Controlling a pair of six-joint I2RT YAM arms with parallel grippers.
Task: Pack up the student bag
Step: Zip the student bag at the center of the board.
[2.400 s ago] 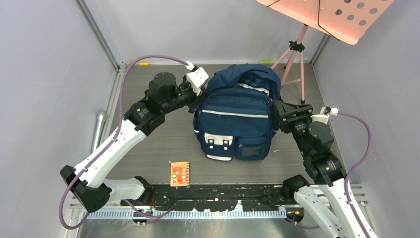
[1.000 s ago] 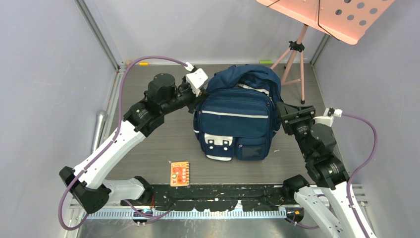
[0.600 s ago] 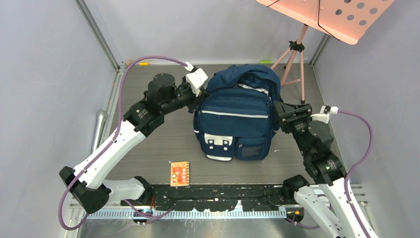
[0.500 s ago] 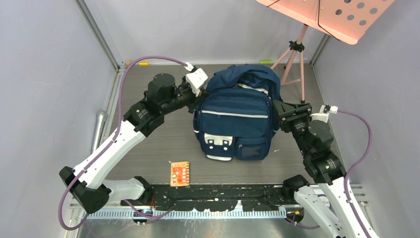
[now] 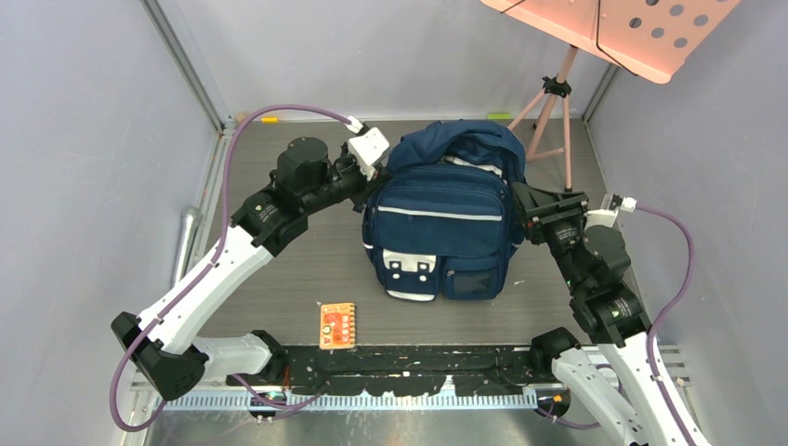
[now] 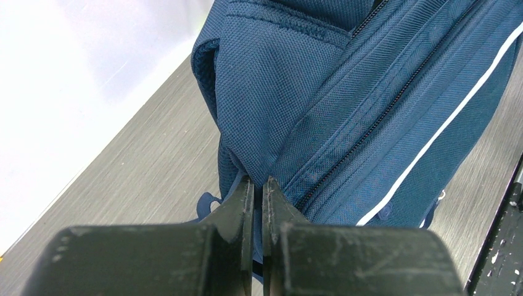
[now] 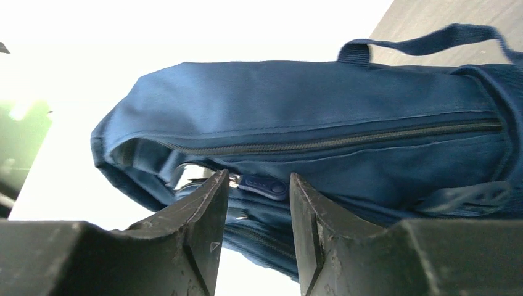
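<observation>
The student bag (image 5: 446, 223), navy with pale stripes and white patches, stands upright mid-table, its top flap loose. At the bag's upper left side, my left gripper (image 5: 374, 189) is shut on a fold of its fabric; in the left wrist view the jaws (image 6: 259, 182) pinch the cloth beside a zip line (image 6: 370, 123). My right gripper (image 5: 518, 199) is at the bag's upper right side and stands open. In the right wrist view a navy zip pull (image 7: 265, 185) lies just beyond the gap between the fingertips (image 7: 258, 176), untouched. The bag's inside is hidden.
A small orange card-like item (image 5: 337, 325) lies flat near the front edge, left of the bag. A pink music stand (image 5: 613, 28) on a tripod (image 5: 554, 111) stands at the back right. Grey walls close in on both sides.
My right gripper has shifted slightly up along the bag's right side and its jaws have narrowed. The left arm and the bag have stayed still.
</observation>
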